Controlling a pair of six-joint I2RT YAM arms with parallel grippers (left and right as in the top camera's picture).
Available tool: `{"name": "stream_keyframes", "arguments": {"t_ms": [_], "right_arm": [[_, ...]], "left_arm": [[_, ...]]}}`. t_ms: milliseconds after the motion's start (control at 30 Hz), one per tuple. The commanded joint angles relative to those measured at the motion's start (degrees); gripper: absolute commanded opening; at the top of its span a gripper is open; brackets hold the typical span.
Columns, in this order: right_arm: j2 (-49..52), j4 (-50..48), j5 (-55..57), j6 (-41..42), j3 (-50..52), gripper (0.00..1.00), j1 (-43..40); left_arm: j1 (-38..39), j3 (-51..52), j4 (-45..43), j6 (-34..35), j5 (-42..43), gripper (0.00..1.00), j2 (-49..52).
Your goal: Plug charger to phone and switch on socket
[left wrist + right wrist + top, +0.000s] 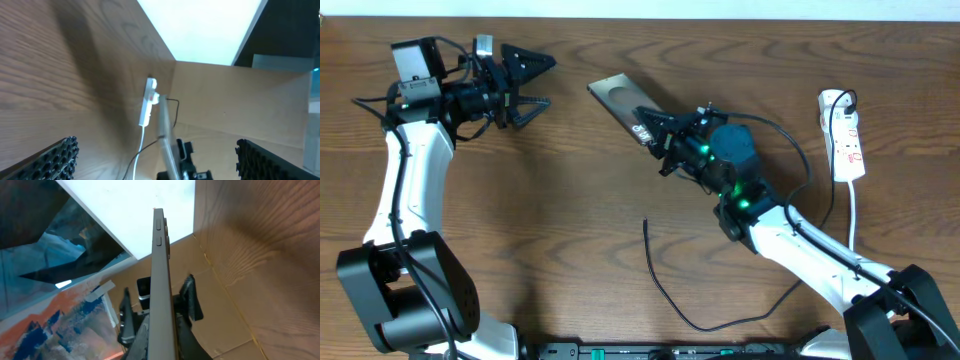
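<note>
Finding: the task stands at its first step, with nothing yet plugged in. Your right claw (650, 128) is clamped on the lower end of the phone (616, 98), which sits at 12 o'clock from table centre; the right wrist view shows it edge-on between the fingers. Your left claw (548, 81) hangs spread wide and empty at 10 o'clock, well apart from everything. The charger cable (648, 250) lies loose on the table (540, 220), its free tip (645, 224) at 6 o'clock from the phone and untouched. The socket (848, 140) lies at 2 o'clock, with a white plug in its far end. Judgement: you next need the left claw to take hold of the phone's free upper end, while the right claw keeps the lower end.
</note>
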State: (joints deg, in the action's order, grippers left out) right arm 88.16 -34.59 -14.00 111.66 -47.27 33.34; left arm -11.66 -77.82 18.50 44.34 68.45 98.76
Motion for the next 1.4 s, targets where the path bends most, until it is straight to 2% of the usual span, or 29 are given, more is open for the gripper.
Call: {"name": "stream_keyframes", "arguments": {"t_ms": [0, 167, 467, 900, 1200, 1367], "right_arm": [[-0.4, -1.9, 4.2, -1.2, -1.0, 0.01, 1.6], [-0.4, -7.4, 6.4, -5.2, -1.1, 0.02, 2.8], [-0.4, -8.0, 6.2, -6.5, -1.1, 0.01, 2.8], [-0.4, -9.4, 7.8, -3.9, -1.1, 0.01, 4.3], [-0.4, -9.4, 10.7, -3.5, -1.1, 0.01, 6.5], [-0.4, -9.4, 10.8, -3.5, -1.1, 0.01, 6.6]], "left_arm": [[1.9, -0.8, -2.8, 5.6, -1.3, 0.98, -0.1], [5.7, 0.7, -9.0, 12.3, -4.6, 0.98, -0.1], [11.9, 0.8, -14.8, 20.8, -10.1, 0.98, -0.1], [13.5, 0.8, -18.4, 26.1, -12.6, 0.98, -0.1], [15.8, 0.8, -19.1, 26.3, -13.7, 1.00, -0.1], [16.4, 0.8, -19.1, 26.3, -14.1, 0.86, -0.1]]}}
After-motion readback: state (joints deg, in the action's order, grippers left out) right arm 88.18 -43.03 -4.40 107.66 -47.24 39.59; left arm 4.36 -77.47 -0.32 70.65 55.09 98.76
